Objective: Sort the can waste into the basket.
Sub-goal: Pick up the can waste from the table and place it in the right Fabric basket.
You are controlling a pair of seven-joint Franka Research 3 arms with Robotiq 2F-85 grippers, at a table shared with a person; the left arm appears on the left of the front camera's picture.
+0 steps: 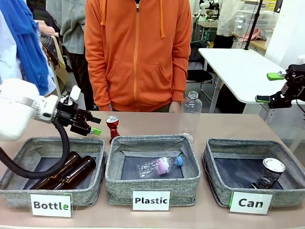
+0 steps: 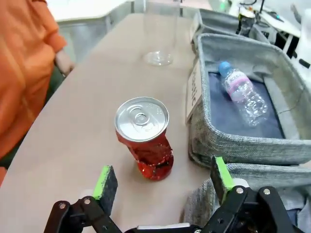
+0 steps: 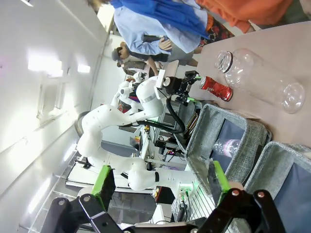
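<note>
Pick-up pending: the left gripper (image 2: 163,182), released, faces the crushed red can (image 2: 143,138); next, clench, then carry right to the basket (image 1: 248,142).

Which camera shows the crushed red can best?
Left wrist view: the crushed red can stands close, unobstructed, silver top clear. Front view shows it small beyond the Plastic basket's corner; right wrist view, tiny and sideways.

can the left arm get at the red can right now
Probably yes: the left gripper is open, the red can stands just ahead on bare table, nothing between; the Plastic bin wall sits close beside it.
</note>
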